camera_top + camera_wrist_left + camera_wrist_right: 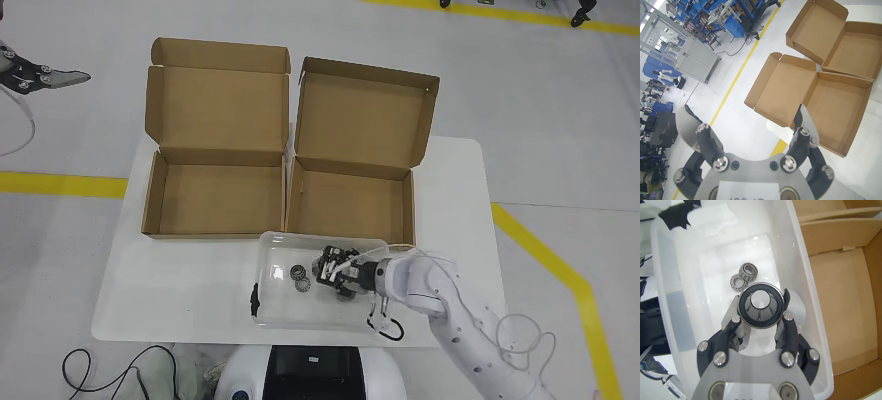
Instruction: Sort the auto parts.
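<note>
Nearest, at the worktop's (180, 290) near edge, the right claw (761, 300) pinches a large hollow cylinder inside the clear bin (800, 256), with two small bearings (743, 278) just beyond. It looks like the pick-up step. Next comes lifting over the bin wall toward the open boxes (220, 195) behind. The left claw (744, 111) hangs spread past the far-left corner.

I see a glossy translucent plastic bin (800, 262), matt cardboard boxes (222, 198), shiny ribbed metal on the small bearings (747, 271), and a large hollow cylinder: matt black face, bright metal rim.
</note>
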### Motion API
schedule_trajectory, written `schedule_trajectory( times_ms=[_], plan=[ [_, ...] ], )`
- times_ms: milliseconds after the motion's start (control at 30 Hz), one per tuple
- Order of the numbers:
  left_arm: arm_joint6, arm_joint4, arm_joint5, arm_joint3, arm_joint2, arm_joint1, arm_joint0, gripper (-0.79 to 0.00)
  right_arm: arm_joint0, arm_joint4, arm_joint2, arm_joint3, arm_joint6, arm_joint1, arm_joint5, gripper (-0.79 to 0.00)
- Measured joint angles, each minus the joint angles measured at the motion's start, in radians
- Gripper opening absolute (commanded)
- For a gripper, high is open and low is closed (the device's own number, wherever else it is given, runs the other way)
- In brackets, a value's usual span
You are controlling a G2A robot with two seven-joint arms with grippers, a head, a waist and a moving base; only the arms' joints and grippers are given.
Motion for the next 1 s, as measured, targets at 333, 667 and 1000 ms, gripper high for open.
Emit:
schedule_trajectory(
  times_ms=[333, 667, 1000],
  plan=[
    [0.0, 0.0, 0.0, 0.0, 0.0, 0.0, 0.0, 0.0, -0.03, -0.034, 0.031, -0.02, -0.297, 0.013, -0.039, -0.785],
    [0.0, 0.0, 0.0, 0.0, 0.0, 0.0, 0.0, 0.0, -0.02, -0.075, 0.062, -0.034, -0.586, 0.017, -0.025, -0.785],
    [0.0, 0.0, 0.0, 0.0, 0.0, 0.0, 0.0, 0.0, 0.049, -0.11, 0.049, 0.004, -0.782, 0.012, -0.04, -0.785]
  ],
)
